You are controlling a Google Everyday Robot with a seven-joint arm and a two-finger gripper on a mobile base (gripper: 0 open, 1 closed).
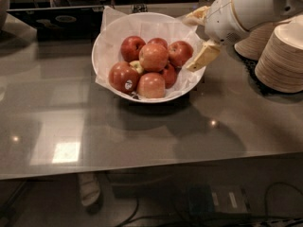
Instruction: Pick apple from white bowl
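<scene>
The white bowl [106, 41], lined with crinkled white paper, stands on the grey table and holds several apples. The deep-red shiny apple [180, 52] lies at the bowl's right side. A dark red apple with a white sticker [123, 77] lies front left, and paler orange-pink apples [153, 56] lie in the middle and front. My gripper [199, 37] is at the bowl's right rim, just right of the deep-red apple. It is open and empty, with one cream fingertip [203, 56] over the rim and the other higher up behind.
Stacks of beige disposable bowls [283, 56] stand on a dark mat at the right, close behind my arm [246, 8]. A black tray [57, 20] lies at the back left. The table's front edge [142, 169] runs across the lower part of the view.
</scene>
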